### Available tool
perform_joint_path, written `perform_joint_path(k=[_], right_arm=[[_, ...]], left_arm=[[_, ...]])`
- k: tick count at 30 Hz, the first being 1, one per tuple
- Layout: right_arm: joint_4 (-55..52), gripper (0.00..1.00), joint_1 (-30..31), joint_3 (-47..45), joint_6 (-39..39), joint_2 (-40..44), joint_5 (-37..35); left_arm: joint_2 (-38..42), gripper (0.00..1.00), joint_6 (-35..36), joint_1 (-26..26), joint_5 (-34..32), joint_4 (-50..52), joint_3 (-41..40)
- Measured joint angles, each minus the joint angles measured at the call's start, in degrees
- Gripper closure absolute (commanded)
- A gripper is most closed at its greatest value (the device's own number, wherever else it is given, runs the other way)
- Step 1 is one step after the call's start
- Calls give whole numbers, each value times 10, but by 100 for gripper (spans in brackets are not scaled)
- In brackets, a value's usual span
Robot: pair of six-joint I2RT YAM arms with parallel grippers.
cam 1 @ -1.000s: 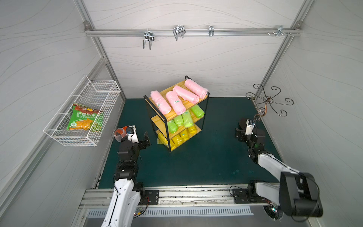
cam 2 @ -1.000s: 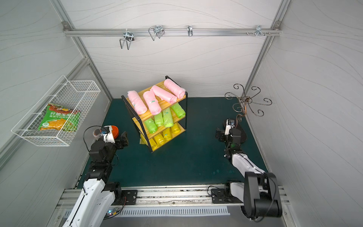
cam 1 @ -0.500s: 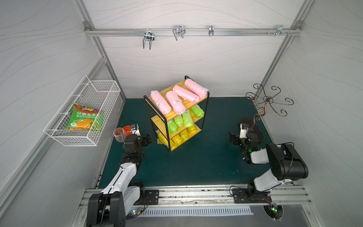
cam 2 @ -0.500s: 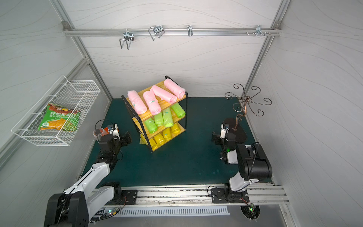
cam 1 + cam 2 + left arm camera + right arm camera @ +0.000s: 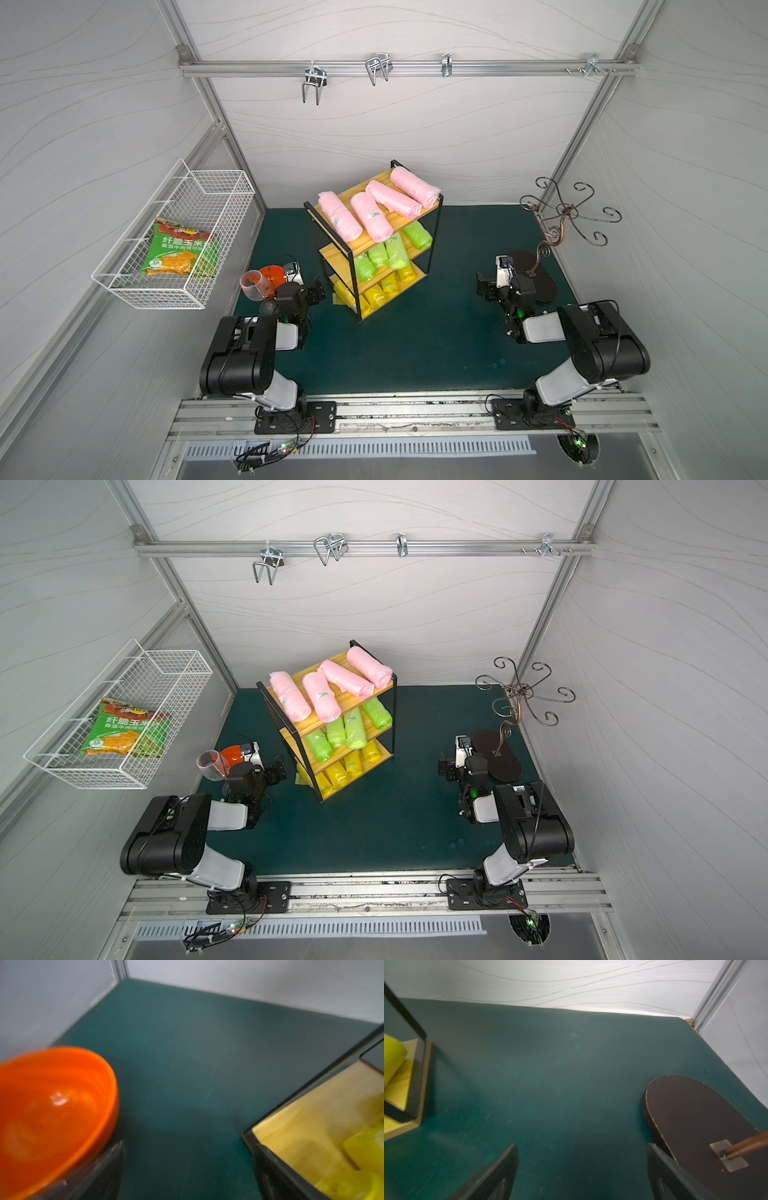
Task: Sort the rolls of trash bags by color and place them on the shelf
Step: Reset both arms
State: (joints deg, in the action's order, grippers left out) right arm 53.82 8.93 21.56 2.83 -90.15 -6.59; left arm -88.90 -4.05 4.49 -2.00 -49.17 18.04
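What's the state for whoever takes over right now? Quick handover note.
Left gripper: open, empty, low over the mat beside the shelf, with the orange bowl close by.
Right gripper: open, empty, next to the hook stand's base.
Rolls: pink rolls on the top tier, green rolls on the middle, yellow rolls on the bottom.
Done: sorting looks complete; no roll seen off the shelf.
Left: probably nothing. One yellow roll's end seems to poke past the shelf on the left arm's side, so it's worth a check.
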Motion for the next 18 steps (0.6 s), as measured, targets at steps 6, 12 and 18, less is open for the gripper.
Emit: perform_joint_path(k=[6, 12, 18], right_arm=[[-27, 1, -10, 19, -2, 0, 0], [-41, 1, -14, 20, -4, 0, 3], [-59, 1, -22, 30, -7, -1, 19]], left_arm=[[-2, 1, 11, -9, 17, 23, 53], [-2, 1, 15, -17, 9, 32, 54], [-2, 1, 19, -19, 5, 33, 54]])
